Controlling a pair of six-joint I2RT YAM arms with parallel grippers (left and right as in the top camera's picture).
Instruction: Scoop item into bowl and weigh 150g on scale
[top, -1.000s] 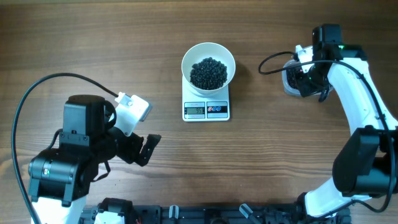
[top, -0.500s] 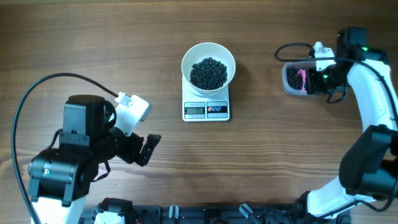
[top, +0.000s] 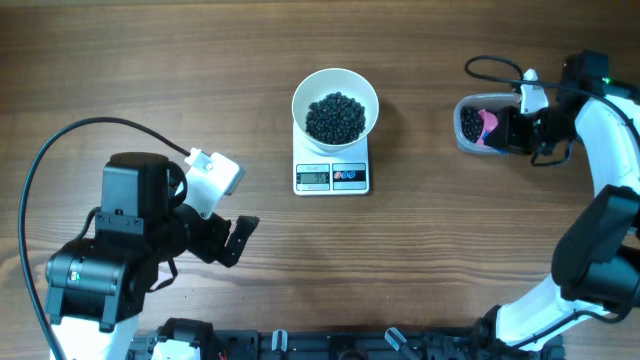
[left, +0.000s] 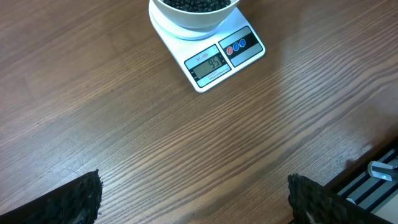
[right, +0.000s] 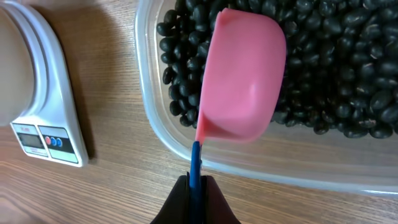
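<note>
The white bowl (top: 335, 92) stands on the scale (top: 332, 177) at mid table with a heap of black beads (top: 335, 117) in it. In the left wrist view the scale (left: 214, 59) and the bowl (left: 196, 12) lie far ahead. At the right, my right gripper (right: 195, 186) is shut on the blue handle (right: 195, 158) of a pink scoop (right: 242, 81). The scoop's cup lies over more beads (right: 336, 74) inside a clear tub (top: 465, 140); no beads show on it. My left gripper (left: 199, 199) hangs open over bare wood, well short of the scale.
The tub's near wall (right: 149, 118) sits between the scoop's cup and my right fingers. The scale's edge (right: 37, 112) shows to the tub's left. A black cable (top: 60, 150) loops around the left arm. A dark rail (top: 330, 345) runs along the table's front edge.
The right arm has drawn back to the right from above the tub, uncovering the tub and the pink scoop inside it. The left arm, bowl and scale have not moved.
</note>
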